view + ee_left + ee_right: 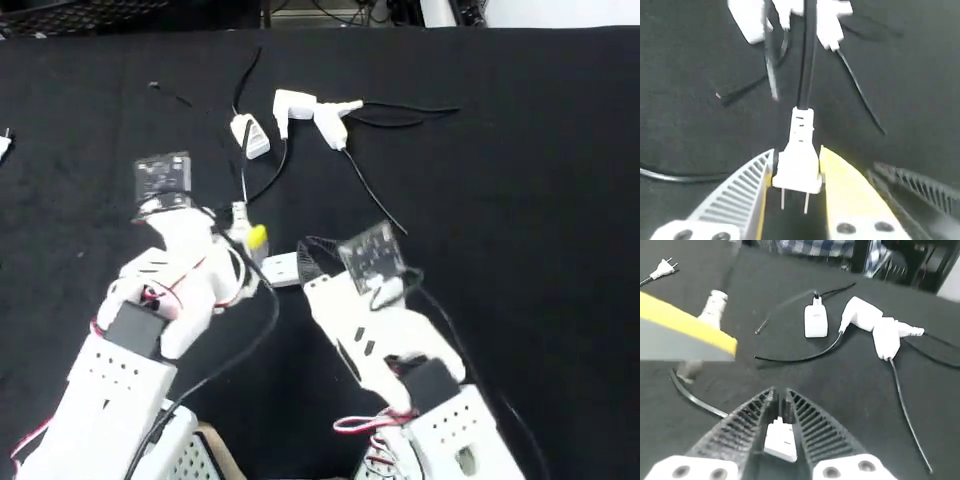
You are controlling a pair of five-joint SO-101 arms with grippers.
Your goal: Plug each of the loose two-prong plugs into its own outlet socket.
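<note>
Our left end effector [797, 152] is clamping a white two-prong plastic plug [798, 170] by its body, and the plug's black cable [806, 60] is running away across the black cloth worktop [520, 200]. Just beside it, our right end effector [781, 394] is shut above a small white socket block [780, 441]. We are seeing other white plug pieces [293, 103] lying farther out, with open worktop on both sides.

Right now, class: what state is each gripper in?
Left gripper: closed on a plug.
Right gripper: closed and empty.
</note>
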